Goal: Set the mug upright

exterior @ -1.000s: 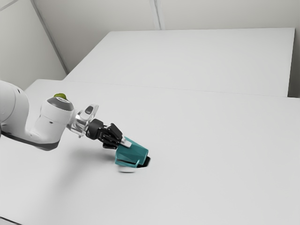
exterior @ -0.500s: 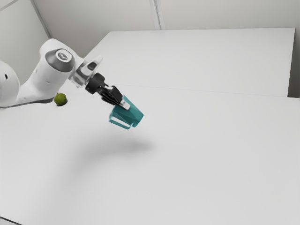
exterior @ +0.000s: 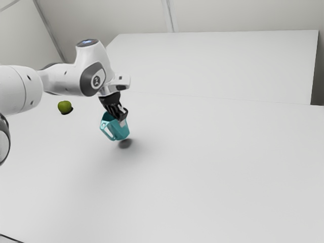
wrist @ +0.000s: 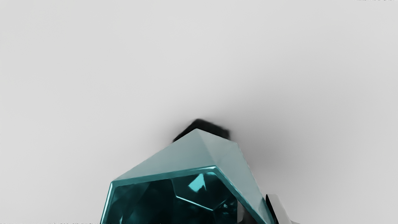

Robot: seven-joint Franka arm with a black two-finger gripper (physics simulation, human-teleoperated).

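Observation:
My gripper (exterior: 122,120) points down at the exterior view's left of centre, shut on the rim wall of the teal mug (exterior: 120,132). The mug leans, its mouth facing up toward the exterior view's left, and its handle is on that same side. A small dark shadow lies under its base, which seems just above the table. In the wrist view the faceted mug (wrist: 174,158) shows its open mouth. There my gripper (wrist: 258,210) has one finger outside the wall and the other inside the mouth.
A green apple-like fruit (exterior: 65,107) rests on the white table (exterior: 217,177), beyond the forearm toward the exterior view's left. Behind stands another white surface (exterior: 217,63).
The mug, held throughout, first rose off the table, then moved toward the exterior view's left and lower again. My hand has turned to point more steeply down, bringing the mug's mouth more upward.

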